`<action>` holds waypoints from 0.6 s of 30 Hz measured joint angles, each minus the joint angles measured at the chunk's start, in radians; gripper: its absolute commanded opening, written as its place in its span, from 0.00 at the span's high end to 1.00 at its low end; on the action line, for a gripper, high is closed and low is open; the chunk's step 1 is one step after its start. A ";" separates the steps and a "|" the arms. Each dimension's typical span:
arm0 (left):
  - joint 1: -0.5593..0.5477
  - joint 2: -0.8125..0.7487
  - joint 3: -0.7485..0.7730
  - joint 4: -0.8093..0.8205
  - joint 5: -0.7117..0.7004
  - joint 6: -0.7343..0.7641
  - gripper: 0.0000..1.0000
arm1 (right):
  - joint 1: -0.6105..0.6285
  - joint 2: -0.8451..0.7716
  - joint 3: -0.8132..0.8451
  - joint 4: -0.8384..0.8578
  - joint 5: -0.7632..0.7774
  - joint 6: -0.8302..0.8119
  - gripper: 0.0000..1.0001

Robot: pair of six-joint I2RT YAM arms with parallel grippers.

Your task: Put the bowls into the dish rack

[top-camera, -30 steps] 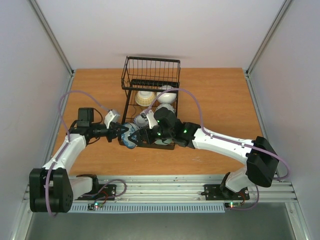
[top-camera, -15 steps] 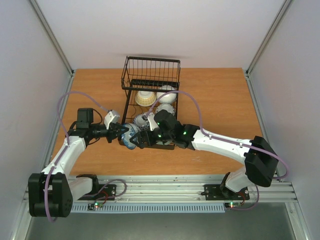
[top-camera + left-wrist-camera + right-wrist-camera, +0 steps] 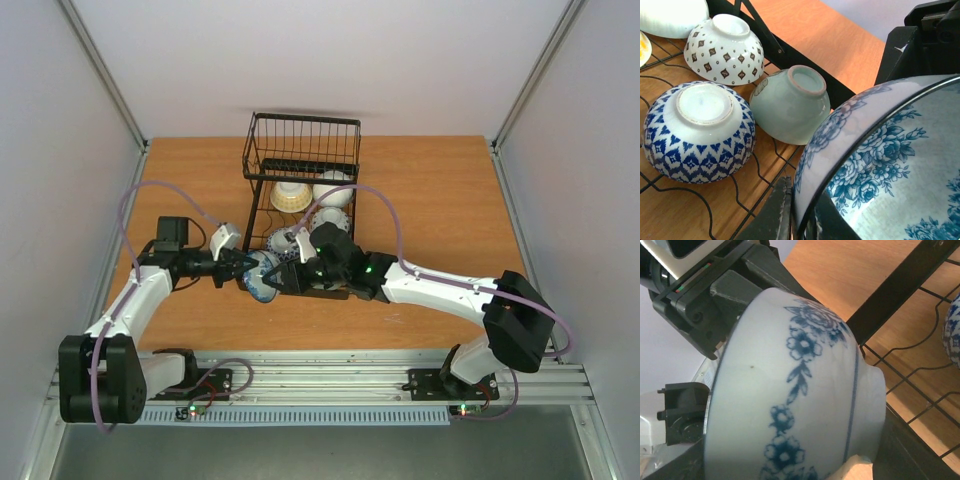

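left end effector (image 3: 244, 270) clamped on floral bowl (image 3: 262, 277) rim, centre-left of frame at rack (image 3: 300, 140) near corner; right end effector (image 3: 284, 274) around bowl, grip unclear; judge: seat right firmly before left lets go

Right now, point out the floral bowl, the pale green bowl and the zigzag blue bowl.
floral bowl (image 3: 880, 170), left wrist view, flower pattern.
pale green bowl (image 3: 785, 110), left wrist view, outer side.
zigzag blue bowl (image 3: 700, 145), left wrist view, patterned side.

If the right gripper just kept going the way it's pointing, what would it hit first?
The blue floral bowl, which the left gripper holds by its rim right in front of the right gripper. Whether they touch is unclear.
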 measured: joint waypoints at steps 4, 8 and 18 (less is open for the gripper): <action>0.000 0.000 0.002 -0.002 -0.010 -0.002 1.00 | 0.000 0.000 -0.004 0.000 0.007 0.008 0.99; 0.000 0.000 0.003 0.002 -0.011 -0.005 0.95 | 0.000 -0.004 -0.004 -0.003 0.016 0.007 0.99; -0.007 -0.029 -0.033 0.162 -0.077 -0.141 0.50 | 0.000 -0.040 0.086 -0.262 0.171 -0.149 0.99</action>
